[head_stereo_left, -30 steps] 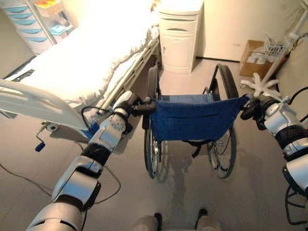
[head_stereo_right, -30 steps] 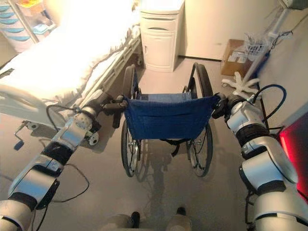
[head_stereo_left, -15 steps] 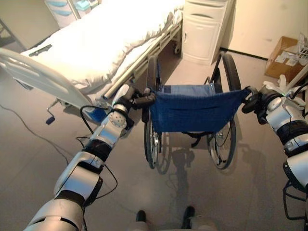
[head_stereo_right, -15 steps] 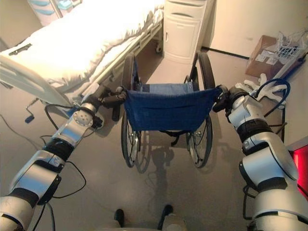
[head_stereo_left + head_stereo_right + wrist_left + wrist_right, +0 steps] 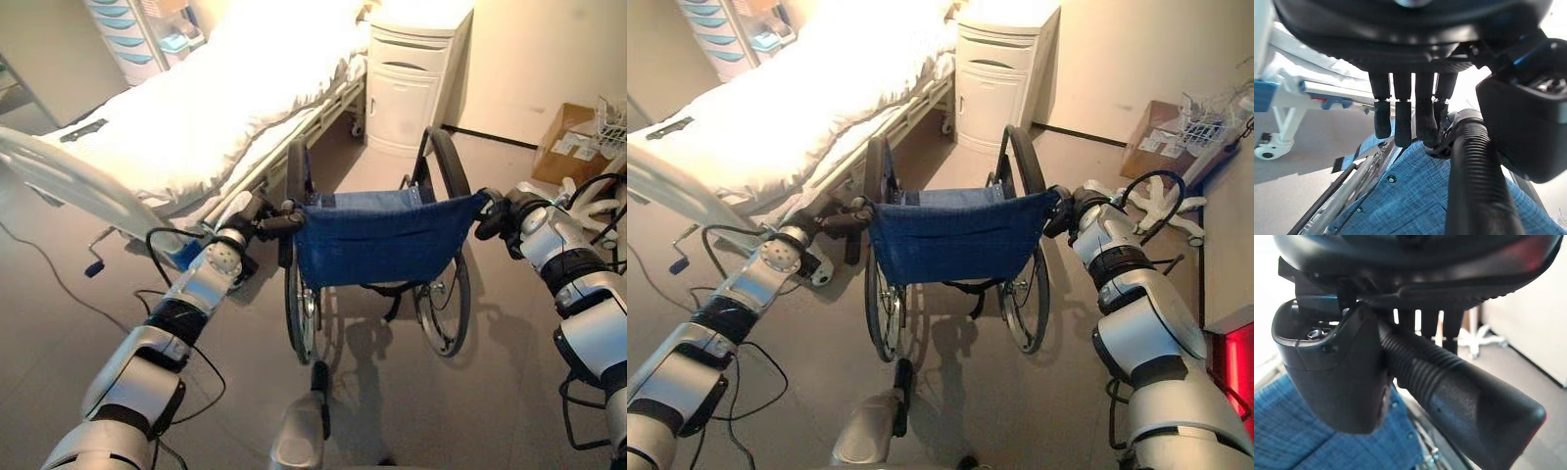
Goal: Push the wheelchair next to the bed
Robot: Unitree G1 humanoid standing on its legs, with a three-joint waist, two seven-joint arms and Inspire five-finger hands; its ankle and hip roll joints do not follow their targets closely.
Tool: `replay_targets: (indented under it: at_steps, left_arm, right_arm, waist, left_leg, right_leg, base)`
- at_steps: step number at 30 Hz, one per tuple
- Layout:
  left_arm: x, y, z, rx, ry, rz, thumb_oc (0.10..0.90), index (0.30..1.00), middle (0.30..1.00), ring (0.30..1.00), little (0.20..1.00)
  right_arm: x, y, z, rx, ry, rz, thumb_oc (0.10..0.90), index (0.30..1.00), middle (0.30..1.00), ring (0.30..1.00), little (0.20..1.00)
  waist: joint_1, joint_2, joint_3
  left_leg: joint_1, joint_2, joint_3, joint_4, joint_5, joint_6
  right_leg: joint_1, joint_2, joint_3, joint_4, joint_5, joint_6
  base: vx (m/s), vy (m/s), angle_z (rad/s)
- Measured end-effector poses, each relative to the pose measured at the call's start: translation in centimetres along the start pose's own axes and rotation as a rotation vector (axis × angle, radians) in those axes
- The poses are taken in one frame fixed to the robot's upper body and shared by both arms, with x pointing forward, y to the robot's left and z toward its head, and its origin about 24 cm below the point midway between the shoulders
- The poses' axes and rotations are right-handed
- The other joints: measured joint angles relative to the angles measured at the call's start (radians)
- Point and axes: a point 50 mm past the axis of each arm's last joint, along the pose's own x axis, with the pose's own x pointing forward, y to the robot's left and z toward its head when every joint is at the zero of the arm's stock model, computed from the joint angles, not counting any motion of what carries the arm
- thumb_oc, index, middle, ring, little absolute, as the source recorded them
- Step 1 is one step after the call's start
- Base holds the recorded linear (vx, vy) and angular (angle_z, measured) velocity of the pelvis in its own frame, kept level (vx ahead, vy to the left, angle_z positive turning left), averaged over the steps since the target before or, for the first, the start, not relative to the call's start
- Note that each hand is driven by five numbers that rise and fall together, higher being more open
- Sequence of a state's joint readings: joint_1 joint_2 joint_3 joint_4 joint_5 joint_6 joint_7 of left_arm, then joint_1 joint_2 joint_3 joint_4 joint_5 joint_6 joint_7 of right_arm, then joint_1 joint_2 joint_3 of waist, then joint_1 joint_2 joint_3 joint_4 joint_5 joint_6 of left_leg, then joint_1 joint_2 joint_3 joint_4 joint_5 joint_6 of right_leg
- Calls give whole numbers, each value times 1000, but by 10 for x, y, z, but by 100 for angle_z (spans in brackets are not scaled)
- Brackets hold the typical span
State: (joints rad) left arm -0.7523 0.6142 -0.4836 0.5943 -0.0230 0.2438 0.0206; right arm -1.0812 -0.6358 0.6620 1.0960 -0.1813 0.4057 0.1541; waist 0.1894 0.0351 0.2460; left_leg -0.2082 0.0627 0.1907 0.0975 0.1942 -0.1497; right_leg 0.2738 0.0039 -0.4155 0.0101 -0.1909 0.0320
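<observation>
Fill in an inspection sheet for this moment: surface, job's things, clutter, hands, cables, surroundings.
Surface: grey floor, bare near the wheels.
Job's things: wheelchair upright, beside the bed.
Clutter: cardboard box and white wheeled stand base on the right.
Hands: left hand and right hand each curled round a push handle.
Cables: a thin cord on the floor near the bed, apart from the robot's own.
Surroundings: white cabinet, drawer unit, wall.

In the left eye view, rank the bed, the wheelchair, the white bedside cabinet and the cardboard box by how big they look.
1. bed, largest
2. wheelchair
3. white bedside cabinet
4. cardboard box, smallest, cut off by the picture's edge

The cabinet and box stand farther away, so they look smaller.
</observation>
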Motion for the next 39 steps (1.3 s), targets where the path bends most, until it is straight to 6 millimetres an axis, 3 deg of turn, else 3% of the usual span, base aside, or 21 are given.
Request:
replay_targets:
  at_steps: [1,2,3,5,11,16,18,19,22,23,25,27,29,31,32,33,34,35,36,37,39]
  left_arm:
    - [0,1,1,2,-5,-1,400,300,300,300,300]
    - [0,7,6,9,-22,10,400,300,300,300,300]
    - [1,17,13,14,-41,40,400,300,300,300,300]
    - [4,25,22,28,-56,67,400,300,300,300,300]
    - [15,34,39,-15,-67,116,400,300,300,300,300]
    - [19,17,41,-9,-63,94,400,300,300,300,300]
    - [18,8,32,-11,-40,80,400,300,300,300,300]
    - [18,5,28,-10,-29,77,400,300,300,300,300]
    - [13,-2,7,-35,32,101,400,300,300,300,300]
    - [13,3,4,-37,43,116,400,300,300,300,300]
    - [12,13,3,-40,48,146,400,300,300,300,300]
    - [11,24,2,-33,38,173,400,300,300,300,300]
    - [10,31,0,-5,37,173,400,300,300,300,300]
    - [10,36,2,3,28,183,400,300,300,300,300]
    - [11,43,5,6,26,202,400,300,300,300,300]
    - [12,45,5,2,34,207,400,300,300,300,300]
    - [15,44,8,-11,46,203,400,300,300,300,300]
    - [15,46,8,-23,47,221,400,300,300,300,300]
    - [14,49,8,-24,44,231,400,300,300,300,300]
    - [13,57,10,-7,28,246,400,300,300,300,300]
    - [16,51,12,-6,33,245,400,300,300,300,300]
  right_arm:
    - [1,2,-2,7,9,9,400,300,300,300,300]
    - [2,9,-2,34,12,20,400,300,300,300,300]
    - [3,12,-2,64,15,32,400,300,300,300,300]
    - [3,11,3,79,16,22,400,300,300,300,300]
    - [-5,-31,24,99,-7,-94,400,300,300,300,300]
    - [-1,-25,6,82,39,-89,400,300,300,300,300]
    - [0,-16,5,71,30,-75,400,300,300,300,300]
    - [0,-14,5,67,27,-70,400,300,300,300,300]
    - [-1,-7,18,32,-30,-69,400,300,300,300,300]
    - [-3,-6,23,23,-56,-72,400,300,300,300,300]
    - [-4,-4,30,46,-69,-62,400,300,300,300,300]
    - [-6,-2,36,75,-55,-45,400,300,300,300,300]
    - [-4,15,35,100,-27,16,400,300,300,300,300]
    - [-5,18,39,117,-29,28,400,300,300,300,300]
    - [-9,5,48,120,-58,-4,400,300,300,300,300]
    - [-11,-4,53,117,-74,-26,400,300,300,300,300]
    - [-14,-17,58,99,-88,-58,400,300,300,300,300]
    - [-16,-18,62,104,-89,-58,400,300,300,300,300]
    - [-16,-17,62,108,-86,-51,400,300,300,300,300]
    - [-16,-10,62,137,-82,-19,400,300,300,300,300]
    - [-15,-12,58,131,-72,-31,400,300,300,300,300]
  waist:
    - [7,6,-19]
    - [20,-16,-32]
    - [20,-70,-36]
    - [18,-116,-36]
    - [14,-108,-44]
    - [8,-89,-54]
    - [-13,-60,-60]
    - [-16,-49,-64]
    - [-18,51,-73]
    - [-34,62,-68]
    - [-75,8,-39]
    - [-96,-42,-16]
    - [-117,-118,-14]
    - [-123,-138,-6]
    - [-132,-126,26]
    - [-141,-97,40]
    - [-136,-26,51]
    - [-133,-30,49]
    - [-149,-48,46]
    - [-181,-130,29]
    - [-180,-123,29]
  left_leg:
    - [1,4,8,2,-14,12]
    - [-4,-3,3,4,-20,144]
    - [-12,-23,4,-5,-23,149]
    - [-11,-53,-1,-27,-24,165]
    - [-49,-125,-17,16,-89,244]
    - [40,-128,-27,5,-131,253]
    - [131,-120,-94,-73,-129,260]
    - [150,-114,-113,-84,-125,257]
    - [213,-27,-191,-124,-154,230]
    - [215,-11,-213,-114,-164,220]
    - [227,-34,-281,-92,-199,202]
    - [225,-33,-328,-56,-229,163]
    - [245,-1,-346,-39,-267,112]
    - [254,35,-349,-11,-292,113]
    - [187,10,-287,206,-337,101]
    - [156,-2,-255,282,-371,130]
    - [159,20,-270,246,-430,150]
    - [159,44,-256,206,-425,141]
    - [157,44,-268,180,-427,131]
    - [166,15,-279,169,-422,123]
    - [180,7,-184,366,-431,130]
  right_leg:
    - [-8,16,5,16,-18,3]
    - [-15,20,14,36,-47,14]
    - [-30,6,21,46,-60,13]
    - [-31,-13,24,45,-64,27]
    - [-50,-82,3,64,-101,80]
    - [-108,-117,30,363,-90,71]
    - [-183,-146,52,568,-69,16]
    - [-197,-139,68,564,-73,11]
    - [-357,-97,102,458,-80,22]
    - [-415,-113,101,366,-34,81]
    - [-493,-201,114,185,96,150]
    - [-509,-246,133,36,175,172]
    - [-499,-281,130,72,153,208]
    - [-509,-269,99,136,180,224]
    - [-496,-247,111,128,188,237]
    - [-483,-232,103,111,187,240]
    - [-498,-191,108,156,190,210]
    - [-563,-195,189,380,162,122]
    - [-565,-202,201,438,142,110]
    - [-510,-247,188,374,87,69]
    - [-471,-253,157,315,106,55]
  base:
    - [342,5,-13]
    - [227,23,-1]
    - [235,43,11]
    - [107,113,14]
    - [169,174,4]
    - [295,214,32]
    - [254,50,22]
    - [256,-49,-7]
    - [218,-167,-16]
    - [416,-364,52]
    - [422,-296,82]
    - [359,-188,100]
    - [477,-265,103]
    - [366,-241,51]
    - [322,-209,27]
    - [315,-213,8]
    - [324,-197,5]
    - [358,-175,23]
    - [288,-66,75]
    - [292,-34,79]
    - [221,7,46]
